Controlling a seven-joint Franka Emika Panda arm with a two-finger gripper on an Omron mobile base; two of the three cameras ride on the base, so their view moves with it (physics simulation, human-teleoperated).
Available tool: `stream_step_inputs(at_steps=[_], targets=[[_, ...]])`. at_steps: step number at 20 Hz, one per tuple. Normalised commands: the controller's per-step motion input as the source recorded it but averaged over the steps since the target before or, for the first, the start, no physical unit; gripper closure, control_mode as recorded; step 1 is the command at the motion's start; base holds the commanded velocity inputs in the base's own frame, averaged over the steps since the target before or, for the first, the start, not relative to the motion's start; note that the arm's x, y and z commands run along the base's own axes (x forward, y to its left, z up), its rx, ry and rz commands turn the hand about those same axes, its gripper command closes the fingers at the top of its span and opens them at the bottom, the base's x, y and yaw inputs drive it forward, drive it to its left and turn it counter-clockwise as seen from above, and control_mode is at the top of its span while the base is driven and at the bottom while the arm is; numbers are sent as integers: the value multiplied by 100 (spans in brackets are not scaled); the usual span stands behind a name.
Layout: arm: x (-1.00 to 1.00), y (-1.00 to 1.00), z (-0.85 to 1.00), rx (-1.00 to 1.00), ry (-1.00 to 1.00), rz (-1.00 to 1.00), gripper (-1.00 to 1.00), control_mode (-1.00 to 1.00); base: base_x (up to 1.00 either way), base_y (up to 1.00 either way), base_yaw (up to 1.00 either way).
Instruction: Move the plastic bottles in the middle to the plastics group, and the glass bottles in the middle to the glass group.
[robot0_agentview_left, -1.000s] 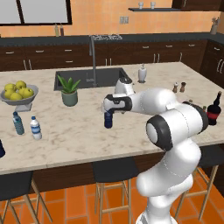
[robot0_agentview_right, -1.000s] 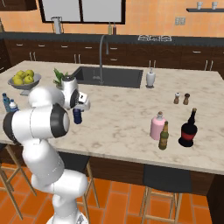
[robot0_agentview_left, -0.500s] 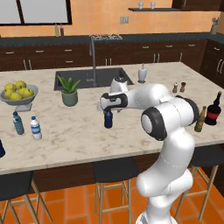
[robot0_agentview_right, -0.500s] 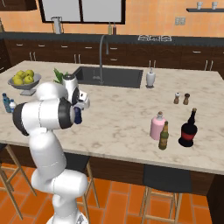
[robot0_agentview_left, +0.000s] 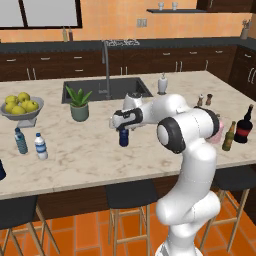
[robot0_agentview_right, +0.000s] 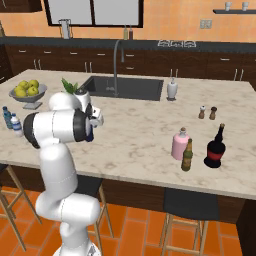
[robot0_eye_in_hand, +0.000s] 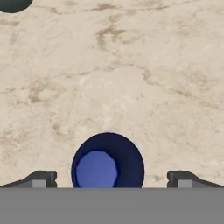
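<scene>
My end effector (robot0_eye_in_hand: 107, 179) is released, jaws fully spread, directly above the navy plastic bottle (robot0_eye_in_hand: 107, 161) standing mid-tabletop (robot0_eye_in_hand: 131, 78). My hand hides the bottle's cap in the left base view; contact appears absent.

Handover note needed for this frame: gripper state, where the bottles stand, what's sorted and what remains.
Gripper: open, directly above the navy plastic bottle mid-counter, fingers either side, not gripping.
White-capped clear bottle stands beside the teal water bottle, near the fruit bowl.
Olive-brown glass bottle stands by the pink bottle and dark red-label bottle.
Done: clear and glass bottles look placed.
Left: grasp navy bottle, carry it to the plastics.
</scene>
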Motion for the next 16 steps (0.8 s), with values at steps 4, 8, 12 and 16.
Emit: stream_step_inputs(at_steps=[4,8,12,16], targets=[[18,0,-19,0,0,0,-100,-100,0,0,0],[0,4,0,0,0,0,100,-100,0,0,0],[0,1,0,0,0,0,100,-100,0,0,0],[-6,3,1,0,-4,0,100,-100,0,0,0]])
